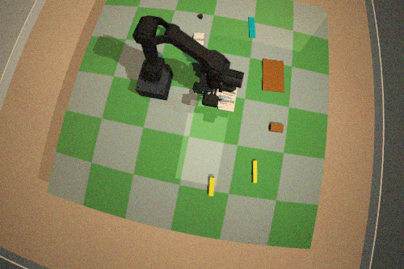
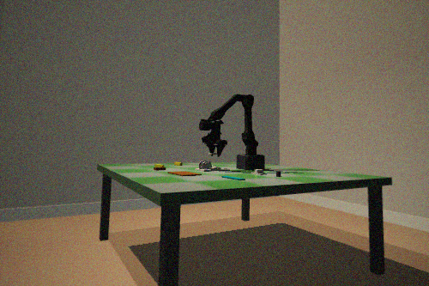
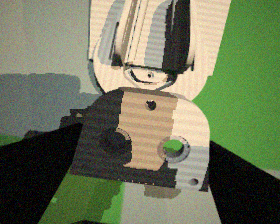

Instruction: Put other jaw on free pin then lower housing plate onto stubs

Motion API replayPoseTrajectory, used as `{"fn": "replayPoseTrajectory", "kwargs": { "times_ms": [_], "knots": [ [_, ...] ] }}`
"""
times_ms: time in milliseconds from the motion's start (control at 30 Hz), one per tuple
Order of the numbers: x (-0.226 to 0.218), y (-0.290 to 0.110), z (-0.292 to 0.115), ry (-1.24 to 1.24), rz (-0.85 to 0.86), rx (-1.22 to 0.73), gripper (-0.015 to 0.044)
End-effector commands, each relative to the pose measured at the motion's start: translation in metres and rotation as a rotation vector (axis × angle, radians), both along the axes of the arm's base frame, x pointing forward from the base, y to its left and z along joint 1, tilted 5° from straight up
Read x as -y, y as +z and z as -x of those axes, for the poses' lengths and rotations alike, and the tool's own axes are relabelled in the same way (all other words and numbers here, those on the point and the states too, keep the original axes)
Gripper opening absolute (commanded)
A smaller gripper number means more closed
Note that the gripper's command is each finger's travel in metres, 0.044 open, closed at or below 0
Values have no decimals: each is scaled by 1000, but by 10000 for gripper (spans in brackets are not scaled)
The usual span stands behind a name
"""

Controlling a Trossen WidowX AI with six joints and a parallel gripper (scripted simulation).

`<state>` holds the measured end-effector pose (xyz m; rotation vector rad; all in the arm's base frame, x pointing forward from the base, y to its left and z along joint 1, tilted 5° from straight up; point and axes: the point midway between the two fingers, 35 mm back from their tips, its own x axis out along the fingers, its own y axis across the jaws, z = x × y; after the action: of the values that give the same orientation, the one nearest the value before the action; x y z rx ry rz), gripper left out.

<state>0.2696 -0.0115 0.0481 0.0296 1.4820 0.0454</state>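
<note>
The gripper is closed on the housing plate, one finger at each side edge; the plate hangs above the tabletop, off the stubs; green shows through one large hole; the pale base bears upright, rounded parts; jaw meshing cannot be determined.
</note>
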Motion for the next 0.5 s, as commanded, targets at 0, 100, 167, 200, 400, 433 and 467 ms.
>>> {"fn": "replayPoseTrajectory", "kwargs": {
  "times_ms": [0, 100, 167, 200, 400, 433, 467],
  "knots": [
    [-1, -5, -1, -3, -4, -2, 351],
    [-1, -10, -1, -3, -4, -2, 351],
    [-1, -13, -2, -3, -4, -2, 351],
    [-1, -15, -2, -3, -4, -2, 351],
    [-2, -25, -3, -3, -4, -2, 351],
    [-2, -27, -4, -3, -4, -2, 351],
    [-2, -28, -4, -3, -4, -2, 351]
  ]
}}
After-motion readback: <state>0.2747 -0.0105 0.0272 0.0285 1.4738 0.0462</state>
